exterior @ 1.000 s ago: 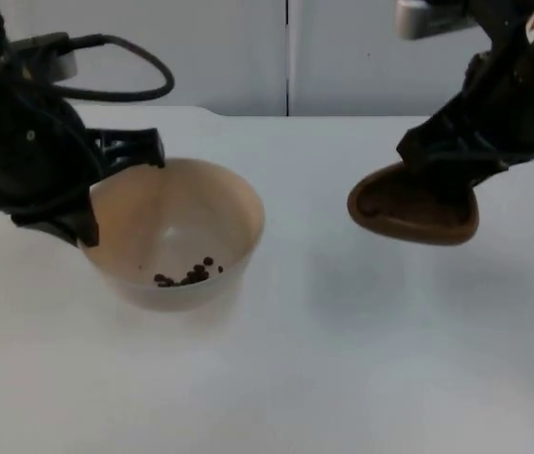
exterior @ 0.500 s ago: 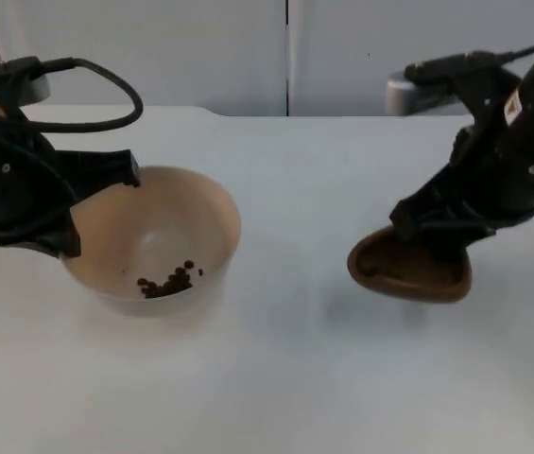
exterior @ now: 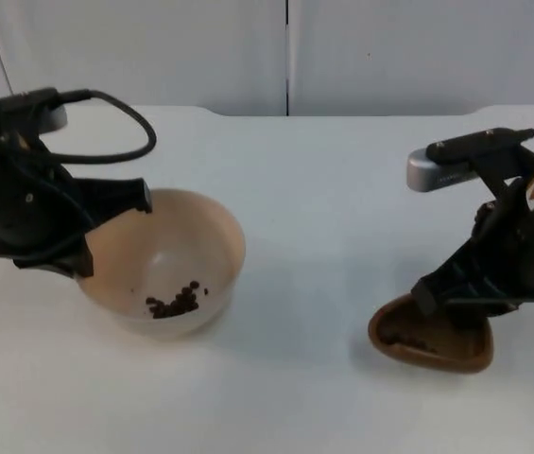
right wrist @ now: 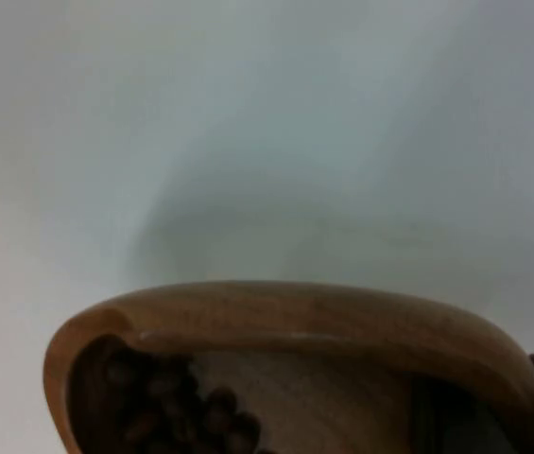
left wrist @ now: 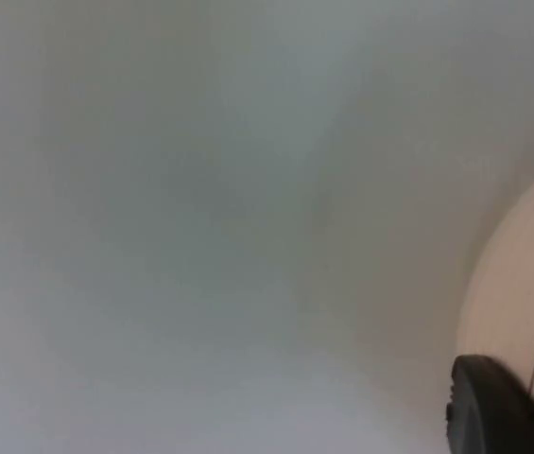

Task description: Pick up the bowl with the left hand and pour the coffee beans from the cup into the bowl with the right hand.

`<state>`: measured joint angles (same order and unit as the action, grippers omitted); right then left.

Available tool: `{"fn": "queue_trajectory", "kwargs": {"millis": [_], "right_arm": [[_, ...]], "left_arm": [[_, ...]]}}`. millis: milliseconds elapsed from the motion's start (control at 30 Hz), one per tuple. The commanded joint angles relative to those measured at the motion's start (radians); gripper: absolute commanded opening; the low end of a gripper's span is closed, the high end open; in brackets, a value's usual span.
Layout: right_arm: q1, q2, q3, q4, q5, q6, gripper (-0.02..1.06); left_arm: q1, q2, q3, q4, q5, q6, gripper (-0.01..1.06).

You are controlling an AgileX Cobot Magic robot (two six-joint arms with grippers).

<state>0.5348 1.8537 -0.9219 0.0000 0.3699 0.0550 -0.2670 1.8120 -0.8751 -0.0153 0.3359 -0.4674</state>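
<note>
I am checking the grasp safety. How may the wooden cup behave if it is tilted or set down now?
The wooden cup looks rigid, so the right pincer should not deform it. Its rounded underside may let it rock once released. The coffee beans left inside lie loose and would likely slide out if it is tilted.

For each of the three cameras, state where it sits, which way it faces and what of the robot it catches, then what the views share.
Top view: fixed above, looking down and forward; both arms, left gripper on the bowl rim, right gripper on the wooden cup.
Left wrist view: on the left arm, facing the table; a black fingertip beside the bowl's wall.
Right wrist view: on the right arm, facing the cup's rim and the coffee beans inside.
Shared: top and right wrist views both show the cup.
</note>
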Motion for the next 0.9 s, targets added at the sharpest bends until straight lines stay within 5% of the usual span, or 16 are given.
{"fn": "queue_trajectory", "kwargs": {"millis": [0, 867], "right_arm": [[-0.002, 0.001, 0.006, 0.0, -0.022, 0.004, 0.0], [-0.002, 0.079, 0.006, 0.0, -0.072, 0.046, 0.0]], "left_arm": [[0.002, 0.017, 0.003, -0.003, -0.027, 0.001, 0.0], [0.002, 0.037, 0.003, 0.0, -0.02, -0.001, 0.0]]}}
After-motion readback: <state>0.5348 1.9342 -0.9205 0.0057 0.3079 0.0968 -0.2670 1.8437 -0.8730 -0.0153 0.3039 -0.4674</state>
